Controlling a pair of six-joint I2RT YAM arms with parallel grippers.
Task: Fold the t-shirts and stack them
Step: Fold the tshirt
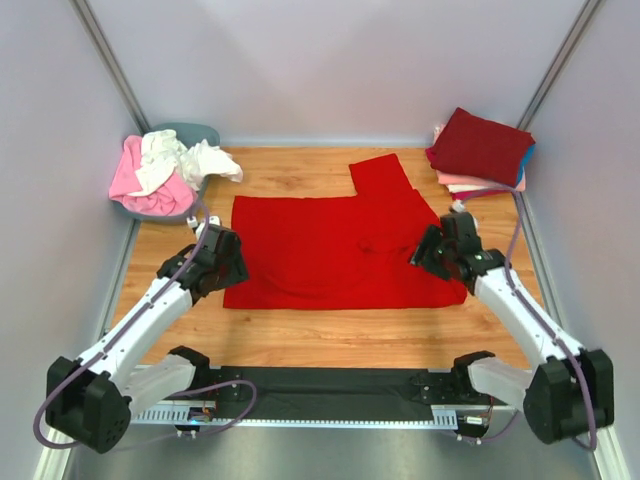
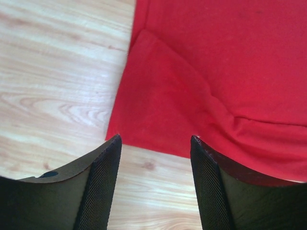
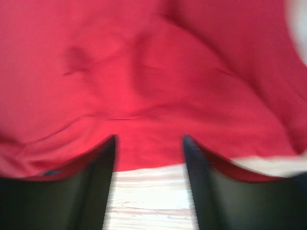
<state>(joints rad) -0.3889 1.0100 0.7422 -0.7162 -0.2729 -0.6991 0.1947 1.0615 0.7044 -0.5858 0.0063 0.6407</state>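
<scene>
A bright red t-shirt (image 1: 330,250) lies flat across the middle of the wooden table, with one sleeve (image 1: 380,172) sticking out at the back. My left gripper (image 1: 228,262) is open at the shirt's near left corner. In the left wrist view its fingers (image 2: 156,139) straddle bare wood just short of the red cloth's (image 2: 216,72) corner. My right gripper (image 1: 428,250) is open over the shirt's right end. The blurred right wrist view has its fingers (image 3: 149,139) spread over the red cloth's (image 3: 153,72) edge, holding nothing.
A stack of folded t-shirts (image 1: 482,148), dark red on top with pink and blue edges below, sits at the back right corner. A grey tub (image 1: 195,135) at the back left holds crumpled pink (image 1: 135,180) and white (image 1: 195,160) shirts. Walls close in on both sides.
</scene>
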